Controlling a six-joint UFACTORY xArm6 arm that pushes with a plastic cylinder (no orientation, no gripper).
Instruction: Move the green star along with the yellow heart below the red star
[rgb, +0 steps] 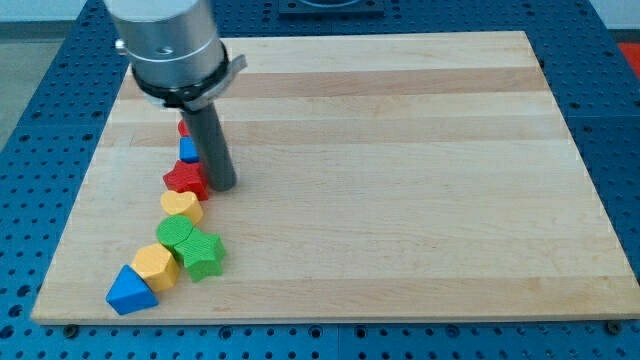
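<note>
**Bring green star up to join yellow heart under red star**

No gripper on this rig, so nothing to spread, press together or pinch: only a dark rod. Found just to the view's right of the red star (186, 178), close beside it and perhaps touching: my tip (222, 187).

Judged as the step in hand: closing the green star (203, 253) in beneath the red star. Seen directly below the red star and right against its lower edge: the yellow heart (182, 206), so probably best left almost untouched. Seen farther below the red star and a little to the view's right: the green star, pressed against a green round block (177, 235) lying between it and the heart.

To do it well:
- Swing wide to the view's right of the red star, clear of it and of the heart.
- Come in from below the green star, on its lower right side.
- Push up and slightly left in short strokes, aiming through the middle of the block to avoid spinning it.
- Expect the green round block to ride along and nudge the heart; stop before the red star itself shifts.
- Stay clear of the yellow hexagon (154, 265) and blue triangle (131, 291), lower left of the red star.

Look of the task's things: green star chunky, matte, blunt-pointed; yellow heart small, rounded, pale-topped; both flat on the wooden worktop (420, 180).
</note>
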